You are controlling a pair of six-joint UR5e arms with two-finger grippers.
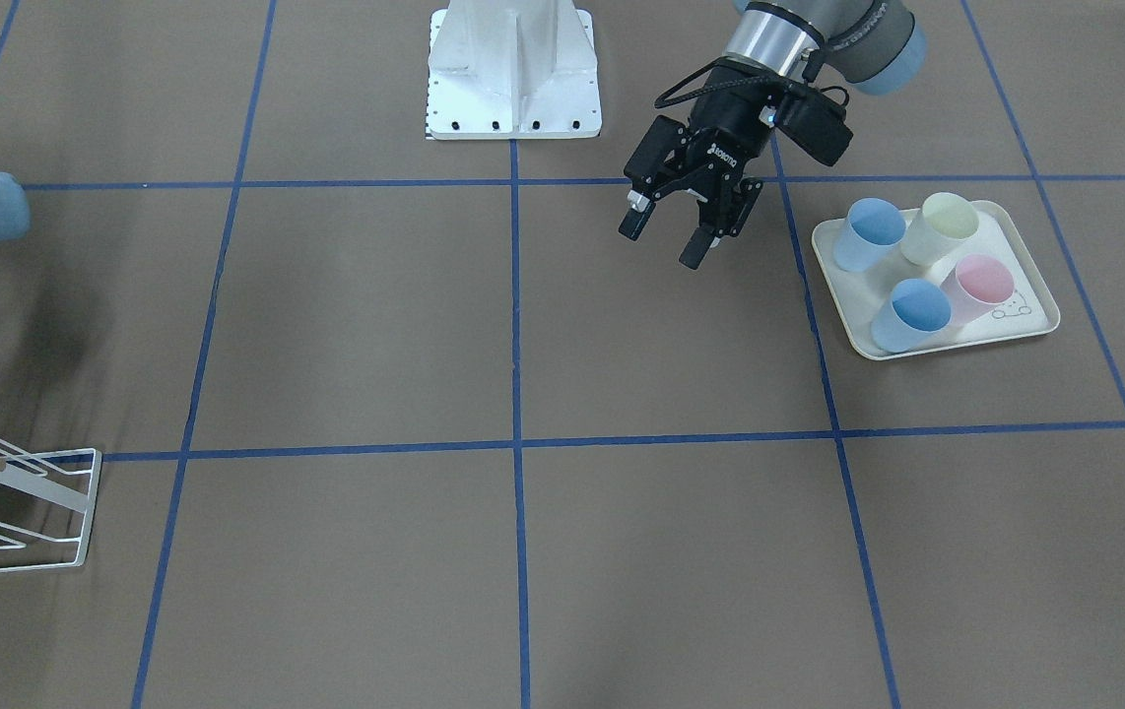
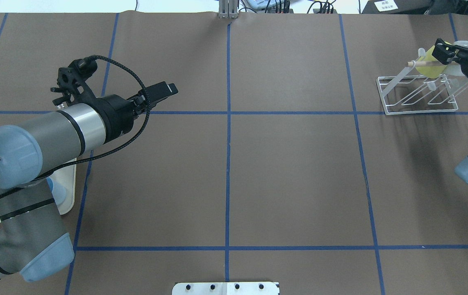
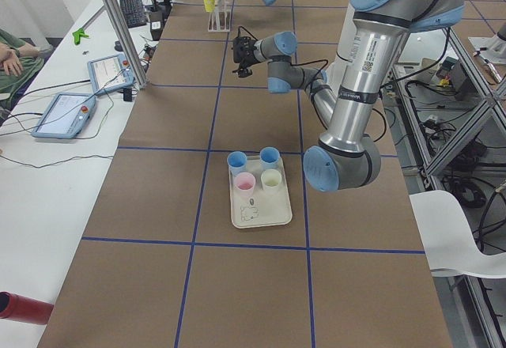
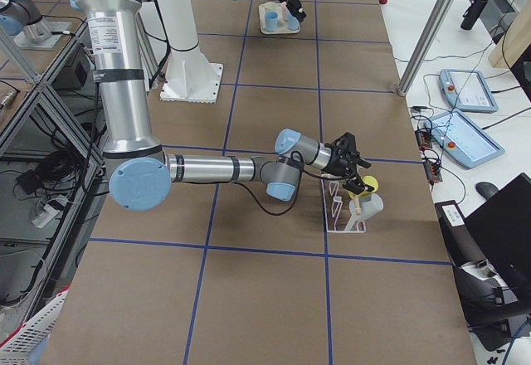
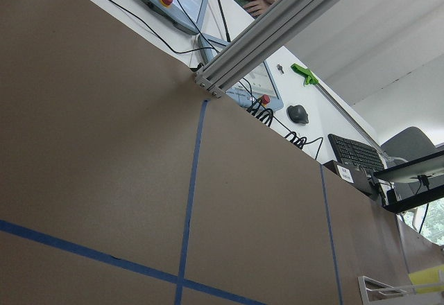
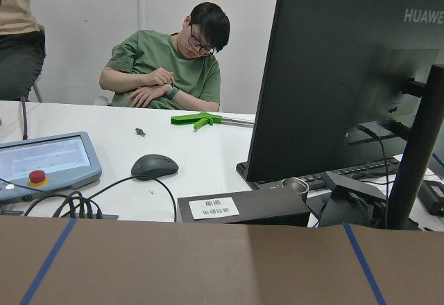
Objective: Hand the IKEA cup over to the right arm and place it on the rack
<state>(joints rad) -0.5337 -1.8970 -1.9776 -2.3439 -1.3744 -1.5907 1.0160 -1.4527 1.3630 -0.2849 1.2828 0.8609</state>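
Right gripper (image 2: 447, 49): at the yellow cup (image 2: 430, 67); open.
Yellow cup: on the rack (image 2: 422, 111), beside its dowel (image 2: 422, 63).
Left gripper (image 1: 662, 243): fingers spread, empty, near the tray (image 1: 1016, 325).
Tray: holds four pastel cups (image 1: 922, 310).

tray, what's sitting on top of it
On the tray stand four cups: two blue cups, a pale yellow cup and a pink cup. A small line drawing shows beside them. The tray under the cups is uncovered.
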